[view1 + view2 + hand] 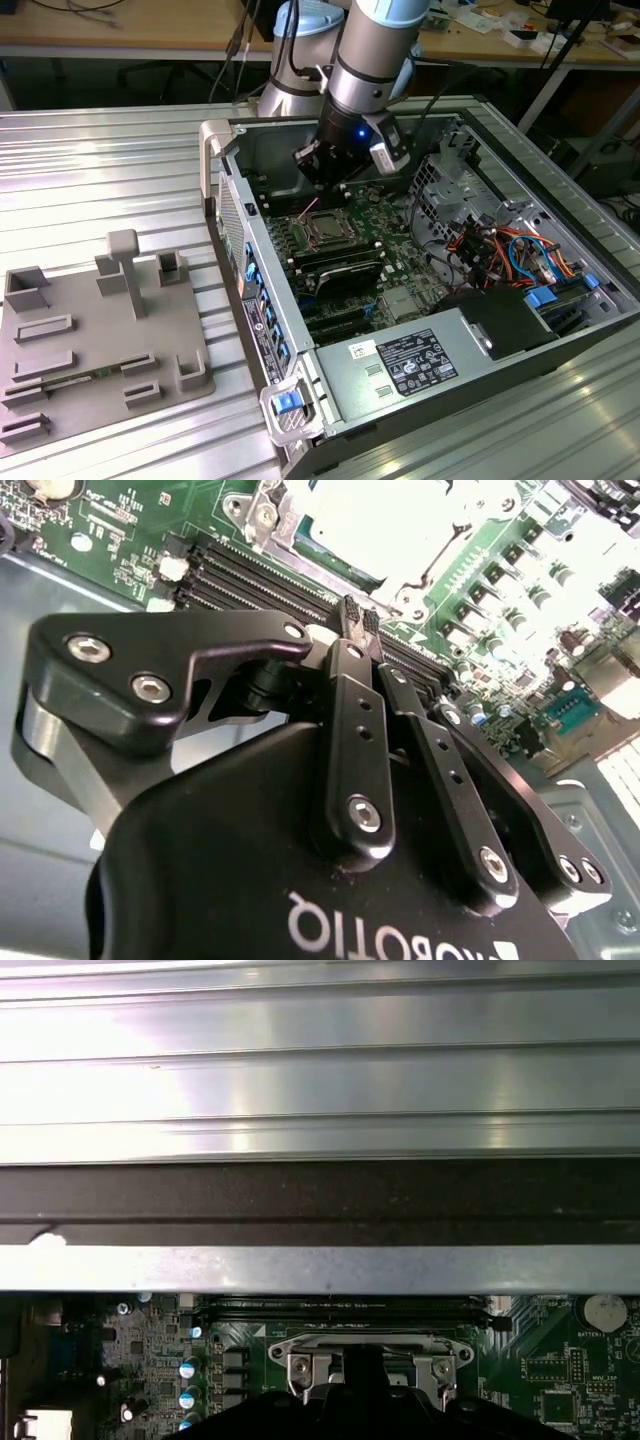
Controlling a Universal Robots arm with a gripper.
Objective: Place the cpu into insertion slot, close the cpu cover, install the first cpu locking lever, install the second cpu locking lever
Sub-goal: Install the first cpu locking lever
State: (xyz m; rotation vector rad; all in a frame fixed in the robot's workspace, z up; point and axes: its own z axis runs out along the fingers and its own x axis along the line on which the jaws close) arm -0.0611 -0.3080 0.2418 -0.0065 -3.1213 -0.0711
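My gripper (324, 180) hangs inside the open computer case, just above the far side of the insertion slot (325, 229). In the second wrist view its two black fingertips (352, 617) press together with nothing between them. The cpu (326, 228) lies flat in the slot, its silvery top glaring white (385, 520) in the second wrist view. The cpu cover (262, 518) appears to lie down as a silver frame around the chip; its screwed edge (366, 1346) shows in the first wrist view. A thin lever rod (304, 214) slants up at the slot's side toward the exterior view's left.
Black memory slots (335, 268) run just in front of the slot. The case's side wall (262, 290) stands on the exterior view's left, and a drive cage with cables (500, 250) and a power supply (410, 365) sit on its right. A grey fixture plate (95, 335) lies on the ribbed table.
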